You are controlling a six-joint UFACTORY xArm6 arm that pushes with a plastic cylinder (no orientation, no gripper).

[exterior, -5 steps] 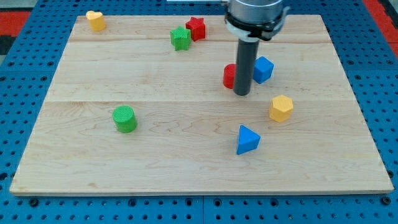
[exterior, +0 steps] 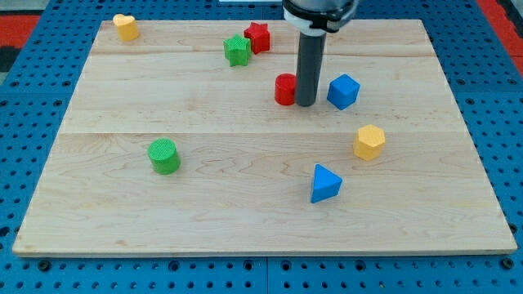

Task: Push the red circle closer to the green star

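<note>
Hiding the red circle's (exterior: 283,89) right edge, my tip (exterior: 305,104) touches it.

Pale wooden board (exterior: 163,237) under me, three planks joined, grain running left to right, seams visible as faint horizontal lines. Board fills most of frame, edges angled inward toward top. Around it blue perforated base (exterior: 24,269), regular rows of dark holes (visible along bottom strip and both sides). Red patches at upper left (exterior: 20,20) and upper right corners. Light even, shadows soft.
</note>
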